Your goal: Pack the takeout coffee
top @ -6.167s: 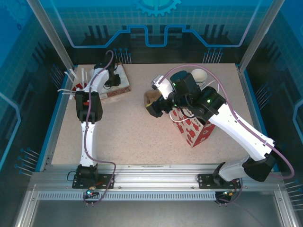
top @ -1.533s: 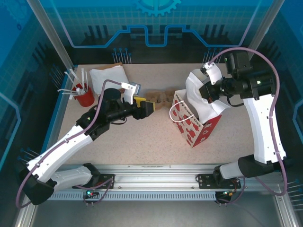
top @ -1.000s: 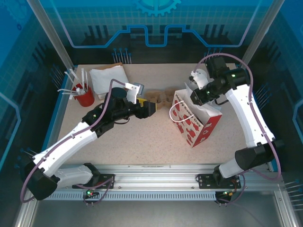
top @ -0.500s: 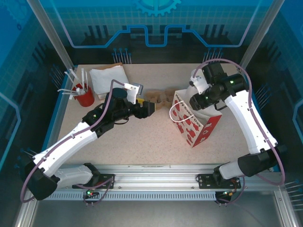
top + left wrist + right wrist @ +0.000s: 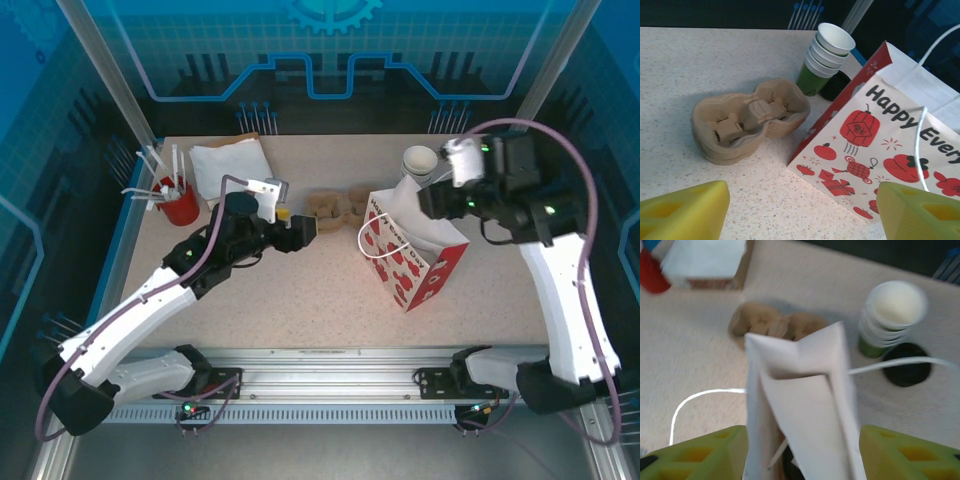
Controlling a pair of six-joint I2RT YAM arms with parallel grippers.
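Left wrist view, nearest first: the left tool (image 5: 802, 195) stands wide with nothing between its yellow fingers, high over the counter (image 5: 685, 55). Ahead lies the empty pulp cup carrier (image 5: 750, 120), just beside the printed paper bag (image 5: 865, 130). Beyond, the stack of lidless cups (image 5: 827, 55) and a loose black lid (image 5: 836, 86) sit close to the bag's far corner.

Right wrist view: the right tool (image 5: 802, 452) hangs above the bag mouth, fingers spread, gripping nothing. A dark round form low inside the bag is judged to be the takeout coffee (image 5: 786, 467); blur prevents certainty.

Hazards: the white cord handles (image 5: 910, 360) arch close to the right tool and could snag as it lifts away, tipping the light bag and the cup. The half-folded mouth could also hide a leaning cup.
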